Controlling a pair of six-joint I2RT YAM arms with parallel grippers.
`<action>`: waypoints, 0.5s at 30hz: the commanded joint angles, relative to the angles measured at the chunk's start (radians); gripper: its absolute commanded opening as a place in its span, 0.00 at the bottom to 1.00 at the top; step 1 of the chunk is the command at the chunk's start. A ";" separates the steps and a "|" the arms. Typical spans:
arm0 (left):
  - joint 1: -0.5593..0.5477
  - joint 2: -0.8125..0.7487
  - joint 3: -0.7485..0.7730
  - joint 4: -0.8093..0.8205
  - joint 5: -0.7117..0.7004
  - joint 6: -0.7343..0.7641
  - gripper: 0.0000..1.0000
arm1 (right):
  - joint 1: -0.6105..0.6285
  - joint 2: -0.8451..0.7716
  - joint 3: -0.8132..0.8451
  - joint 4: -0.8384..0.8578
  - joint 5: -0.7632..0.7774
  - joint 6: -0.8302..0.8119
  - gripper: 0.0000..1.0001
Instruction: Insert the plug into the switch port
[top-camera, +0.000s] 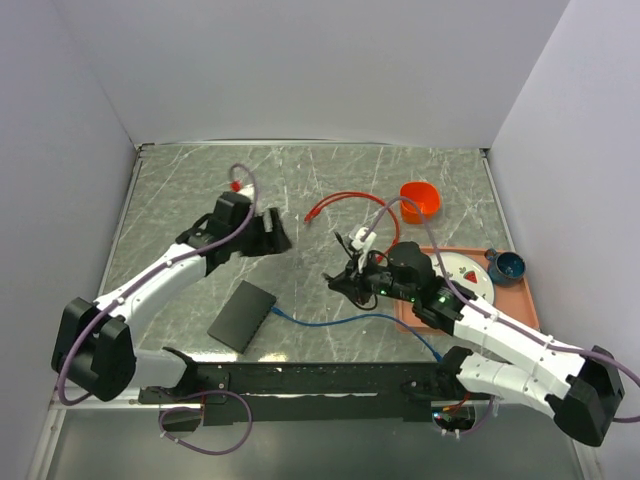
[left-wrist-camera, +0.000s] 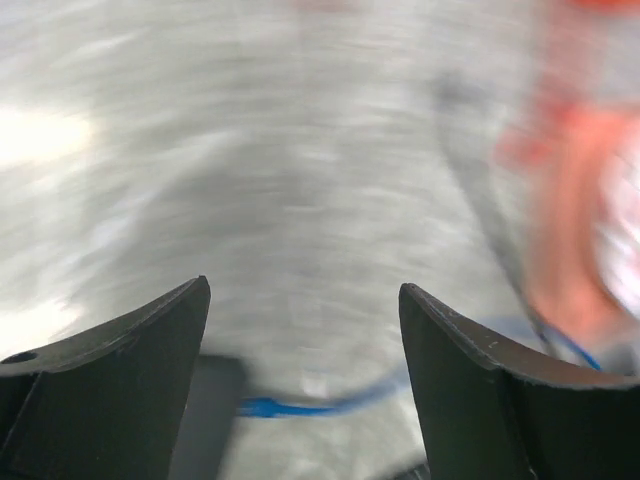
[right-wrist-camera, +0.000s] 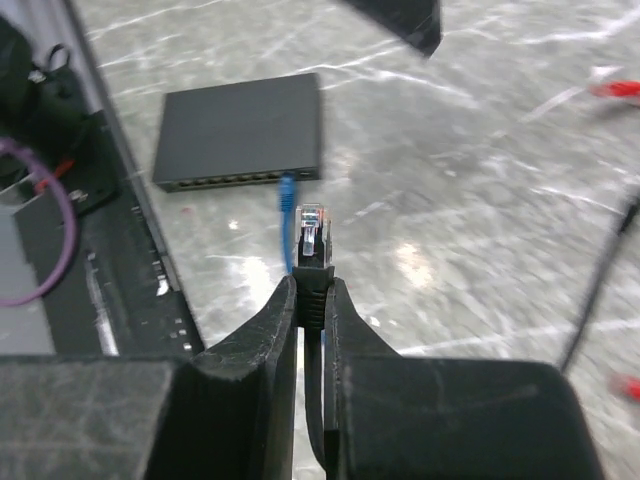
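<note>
Only the right wrist view shows the right claw (right-wrist-camera: 312, 288) gripping the plug (right-wrist-camera: 312, 228) before the switch port (right-wrist-camera: 230, 181). Though blurred, the left claw (left-wrist-camera: 305, 295) gapes wide, seemingly empty, over the marbled counter (left-wrist-camera: 300, 150).

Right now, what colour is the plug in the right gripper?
Clear plug with a black boot behind it; the right wrist view shows it best.
</note>
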 joint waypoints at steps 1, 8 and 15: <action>0.095 -0.046 -0.128 -0.117 -0.333 -0.126 0.81 | 0.083 0.060 0.056 0.043 -0.032 0.016 0.00; 0.170 -0.124 -0.334 -0.085 -0.339 -0.245 0.80 | 0.259 0.276 0.114 0.110 0.008 0.079 0.00; 0.177 -0.129 -0.430 -0.048 -0.299 -0.287 0.80 | 0.325 0.502 0.168 0.176 0.026 0.160 0.00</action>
